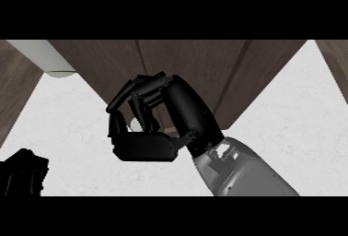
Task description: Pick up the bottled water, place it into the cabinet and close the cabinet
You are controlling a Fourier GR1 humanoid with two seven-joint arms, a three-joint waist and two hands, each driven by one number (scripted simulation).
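My right hand (146, 145) is raised in the middle of the head view, in front of the dark wooden cabinet (204, 64). Its fingers and thumb are curled round the bottled water (136, 125), of which only a small pale sliver shows between the fingers; the rest is hidden. At the lower left edge sits my left hand (24, 177), low and apart from the bottle, with its fingers bent and nothing visible in it.
A brown wooden panel (15, 87) at the far left looks like the cabinet's open door, with a pale pot by its edge. Another wooden strip (338, 60) shows at the far right. The white counter (75, 120) spreads below.
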